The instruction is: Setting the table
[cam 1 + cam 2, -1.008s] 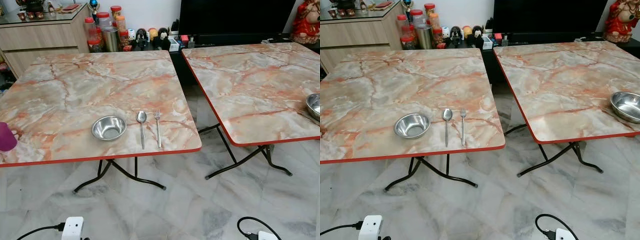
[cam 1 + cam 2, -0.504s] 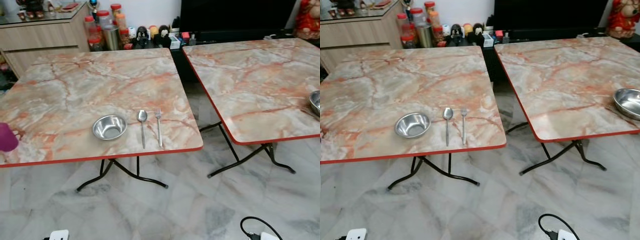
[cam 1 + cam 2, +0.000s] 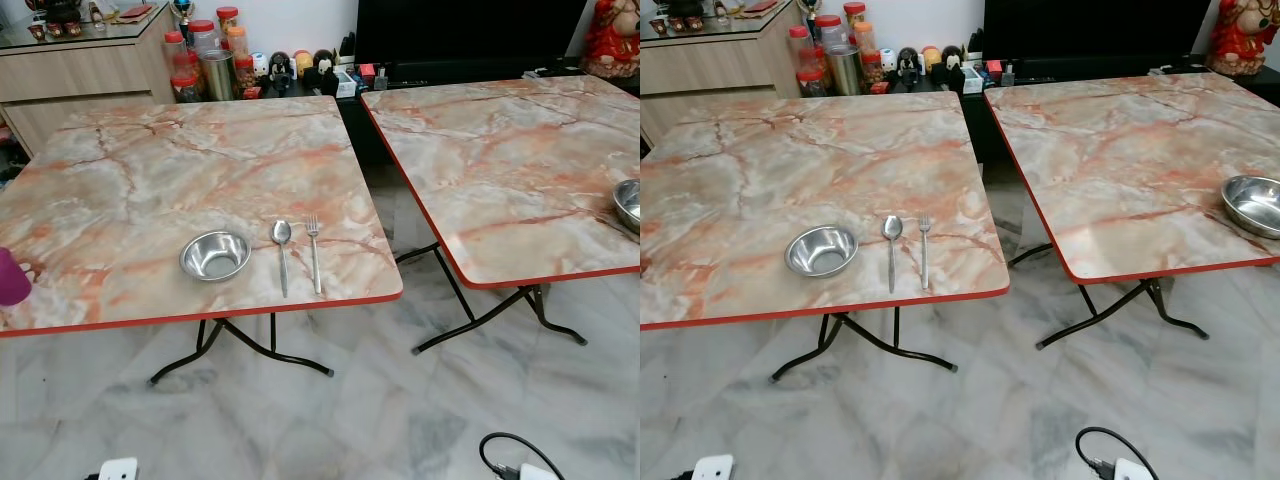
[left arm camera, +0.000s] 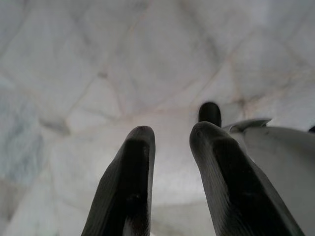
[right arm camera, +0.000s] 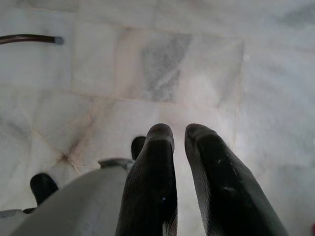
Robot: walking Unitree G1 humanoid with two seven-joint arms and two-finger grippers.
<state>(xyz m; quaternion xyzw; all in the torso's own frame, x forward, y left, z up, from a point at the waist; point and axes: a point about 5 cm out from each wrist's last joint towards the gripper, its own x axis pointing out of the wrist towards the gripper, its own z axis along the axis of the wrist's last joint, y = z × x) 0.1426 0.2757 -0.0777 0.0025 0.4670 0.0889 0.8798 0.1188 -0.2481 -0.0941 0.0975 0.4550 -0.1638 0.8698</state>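
On the left marble-patterned table (image 3: 150, 170), a steel bowl (image 3: 215, 255) sits near the front edge. A spoon (image 3: 281, 250) and a fork (image 3: 314, 250) lie side by side just to its right. A second steel bowl (image 3: 1252, 205) rests near the front edge of the right table (image 3: 1120, 150). A purple cup (image 3: 12, 278) stands at the left table's left edge. Both arms hang low over the floor. The left gripper (image 4: 172, 132) is open and empty, and the right gripper (image 5: 179, 130) is shut on nothing.
A floor gap runs between the two tables, with their black folding legs (image 3: 240, 345) below. Behind them are a wooden sideboard (image 3: 80, 75), jars (image 3: 205, 55) and a dark TV unit (image 3: 460, 35). White parts and a black cable (image 3: 510, 455) on the arms show above the marble floor in front.
The whole view has shifted slightly as the camera moved. Nothing on the tables has changed place.
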